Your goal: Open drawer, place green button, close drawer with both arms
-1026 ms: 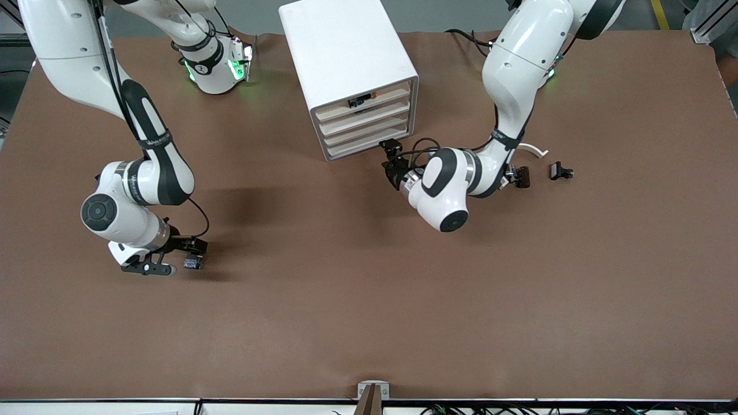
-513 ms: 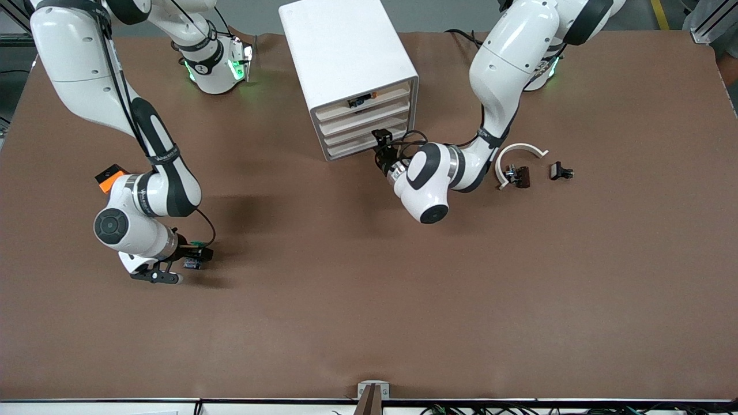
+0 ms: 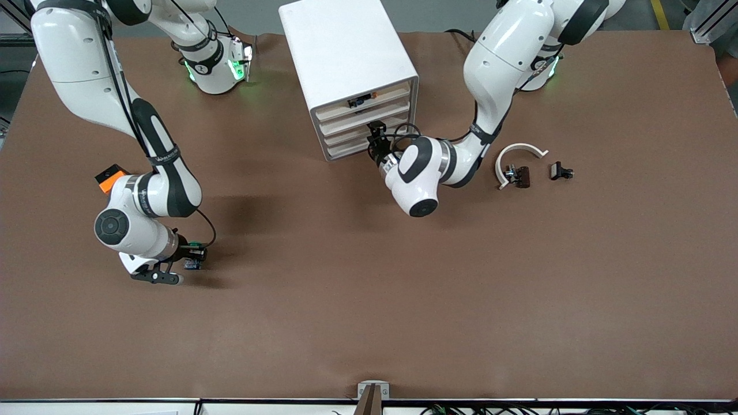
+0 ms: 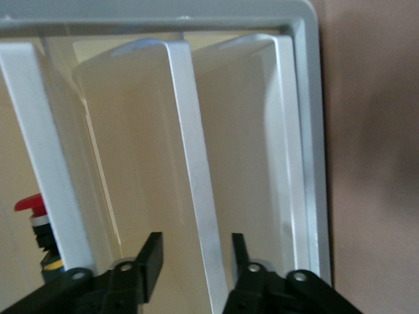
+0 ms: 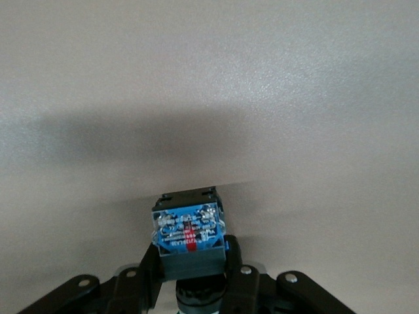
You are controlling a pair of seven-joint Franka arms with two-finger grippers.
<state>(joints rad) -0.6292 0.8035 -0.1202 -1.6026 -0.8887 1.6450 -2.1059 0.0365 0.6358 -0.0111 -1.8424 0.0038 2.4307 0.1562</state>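
The button [image 3: 194, 263], with a blue and black body and a green cap, is held in my right gripper [image 3: 195, 257] low over the table at the right arm's end. In the right wrist view the fingers [image 5: 149, 265] clamp the button's body [image 5: 188, 234]. My left gripper [image 3: 375, 132] is at the front of the white drawer cabinet [image 3: 346, 57], by its lower drawers. In the left wrist view the left gripper [image 4: 196, 254] is open, its jaws on either side of a white drawer front edge [image 4: 196, 190]. The drawers look shut.
An orange cube [image 3: 109, 176] lies beside the right arm's wrist. A white curved piece [image 3: 520, 151] and two black clips [image 3: 519, 174] [image 3: 560, 171] lie toward the left arm's end. A small red-capped part [image 4: 29, 206] sits in the cabinet's top slot [image 3: 360, 102].
My left gripper has moved in to the cabinet's front, along the drawers. My right arm has shifted slightly with the button, uncovering the orange cube.
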